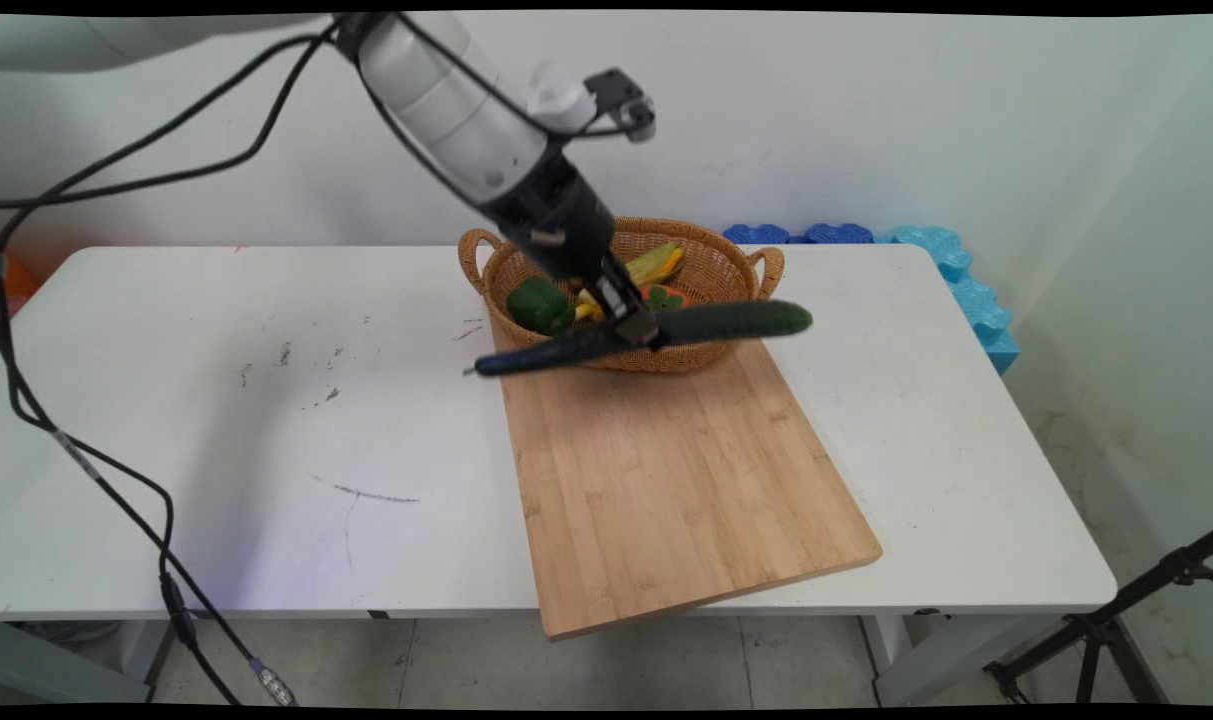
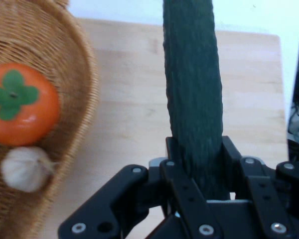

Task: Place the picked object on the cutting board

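A long dark green cucumber hangs level in the air, held near its middle by my gripper, which is shut on it. It hovers over the near rim of a wicker basket and the far end of a bamboo cutting board. In the hand view the cucumber runs up from between my fingers, with the board below. Inside the basket lie an orange persimmon and a garlic bulb. A green pepper and yellow produce also sit in the basket.
Blue foam blocks line the table's far right corner. Black cables hang down at the left. A black tripod leg stands on the floor at the lower right. The cutting board overhangs the table's near edge.
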Controlling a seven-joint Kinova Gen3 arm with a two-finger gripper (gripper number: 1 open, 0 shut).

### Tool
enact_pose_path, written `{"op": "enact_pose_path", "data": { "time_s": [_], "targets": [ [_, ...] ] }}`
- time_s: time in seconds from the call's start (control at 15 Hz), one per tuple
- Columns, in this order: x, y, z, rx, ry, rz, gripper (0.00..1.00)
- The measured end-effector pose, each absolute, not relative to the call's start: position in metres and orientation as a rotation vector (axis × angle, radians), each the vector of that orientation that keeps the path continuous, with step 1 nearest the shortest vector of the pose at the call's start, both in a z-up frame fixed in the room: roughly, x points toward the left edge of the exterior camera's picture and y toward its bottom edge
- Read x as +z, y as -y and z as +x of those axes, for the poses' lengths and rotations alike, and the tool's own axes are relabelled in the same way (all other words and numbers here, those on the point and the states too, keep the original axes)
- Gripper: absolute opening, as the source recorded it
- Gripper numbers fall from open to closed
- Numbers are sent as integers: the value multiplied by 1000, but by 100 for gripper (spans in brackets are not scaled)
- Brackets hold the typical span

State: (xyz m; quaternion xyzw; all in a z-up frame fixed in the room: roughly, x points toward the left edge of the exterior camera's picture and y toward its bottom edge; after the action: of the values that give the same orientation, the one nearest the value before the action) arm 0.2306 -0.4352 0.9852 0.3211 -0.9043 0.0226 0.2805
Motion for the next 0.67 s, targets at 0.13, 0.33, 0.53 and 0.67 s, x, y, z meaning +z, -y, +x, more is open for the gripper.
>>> {"op": "enact_pose_path", "data": {
  "time_s": [0.13,0.33,0.53,0.67],
  "targets": [
    [975,425,226,46,2425,855,0],
    [950,408,217,27,2427,845,0],
    [929,398,210,20,2431,838,0],
    [912,390,203,14,2434,831,0]
  ]
}}
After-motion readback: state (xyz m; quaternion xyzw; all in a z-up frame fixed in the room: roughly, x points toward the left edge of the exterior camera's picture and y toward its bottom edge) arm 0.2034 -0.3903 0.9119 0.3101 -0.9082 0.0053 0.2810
